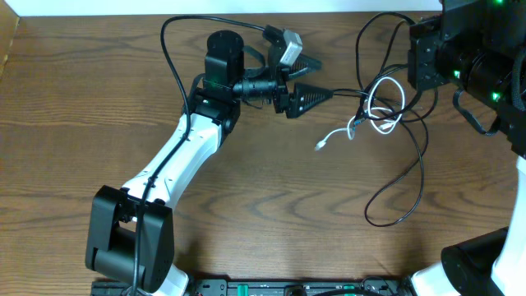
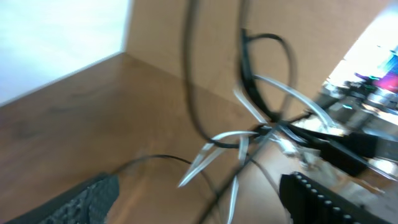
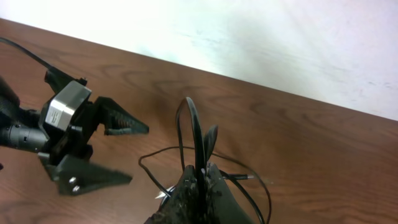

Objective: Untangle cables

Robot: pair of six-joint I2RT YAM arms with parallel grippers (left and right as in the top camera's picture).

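Note:
The cables hang tangled above the right of the table. A white cable [image 1: 385,105] loops there, and its plug [image 1: 322,145] points left. Thin black cables [image 1: 408,182] cross it and trail toward the front. My left gripper [image 1: 326,79] stands open just left of the knot with nothing between its fingers. In the left wrist view the blurred white cable [image 2: 219,142] and a black cable [image 2: 191,93] hang ahead of the wide-apart fingers [image 2: 87,199]. My right gripper [image 3: 200,177] is shut on a black cable [image 3: 194,127] that rises from its tips. Overhead, its fingers are hidden under the right arm [image 1: 460,57].
A thicker black cable [image 1: 171,57] runs along the left arm [image 1: 177,156]. The wooden table's back edge [image 1: 99,8] meets a white wall. The open left gripper [image 3: 138,154] shows in the right wrist view, left of the held cable.

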